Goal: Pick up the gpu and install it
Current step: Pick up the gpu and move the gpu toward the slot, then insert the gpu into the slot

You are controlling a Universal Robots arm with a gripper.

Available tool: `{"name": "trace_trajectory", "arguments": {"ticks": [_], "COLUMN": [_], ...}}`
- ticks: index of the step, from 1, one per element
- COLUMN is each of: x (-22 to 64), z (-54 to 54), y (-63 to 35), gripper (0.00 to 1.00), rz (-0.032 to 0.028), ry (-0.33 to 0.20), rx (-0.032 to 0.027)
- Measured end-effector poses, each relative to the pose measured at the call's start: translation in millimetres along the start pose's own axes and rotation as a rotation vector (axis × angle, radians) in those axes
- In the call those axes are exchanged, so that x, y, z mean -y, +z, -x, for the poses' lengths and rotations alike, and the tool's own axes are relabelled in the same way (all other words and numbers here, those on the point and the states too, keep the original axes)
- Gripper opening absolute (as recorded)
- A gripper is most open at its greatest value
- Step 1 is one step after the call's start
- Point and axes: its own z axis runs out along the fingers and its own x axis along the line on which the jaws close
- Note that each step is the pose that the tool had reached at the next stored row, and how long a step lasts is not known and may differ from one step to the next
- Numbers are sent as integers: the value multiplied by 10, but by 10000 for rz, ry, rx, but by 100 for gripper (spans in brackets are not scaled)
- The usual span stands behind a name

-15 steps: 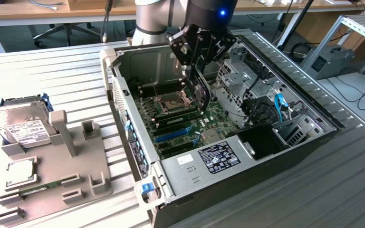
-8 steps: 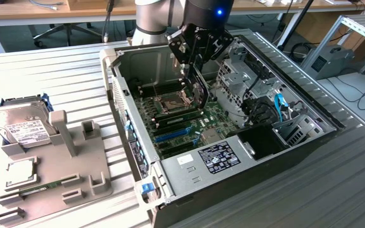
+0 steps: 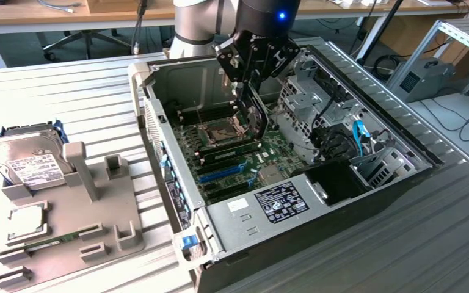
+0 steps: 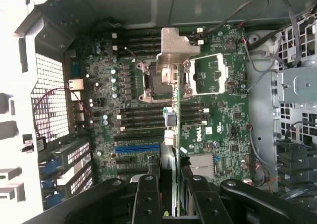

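My gripper point(image 3: 249, 80) hangs over the open computer case point(image 3: 300, 207) and is shut on the gpu point(image 3: 256, 116). The gpu is a thin black card, held on edge and pointing down toward the motherboard point(image 3: 218, 152). In the wrist view the gpu point(image 4: 171, 120) runs edge-on away from my gripper point(image 4: 171, 187), with its silver bracket at the far end, over the processor socket point(image 4: 205, 75). The card floats above the board, apart from the blue slot point(image 4: 136, 148) point(image 3: 218, 174) that lies beside it.
On the exterior view's left, a grey holder point(image 3: 80, 213) carries a silver hard drive point(image 3: 27, 162), a square chip point(image 3: 27, 221) and a green memory stick point(image 3: 51, 241). Drive cages and loose cables point(image 3: 353, 137) fill the case's right side. The case walls stand close around the card.
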Motion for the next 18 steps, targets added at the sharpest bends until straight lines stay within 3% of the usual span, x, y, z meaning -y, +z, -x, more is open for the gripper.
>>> {"name": "trace_trajectory", "arguments": {"ticks": [11, 18], "x": [0, 0], "z": [0, 0], "y": [0, 0], "gripper": [26, 26], "rz": [2, 17], "ry": [-81, -675], "rx": [-2, -20]}}
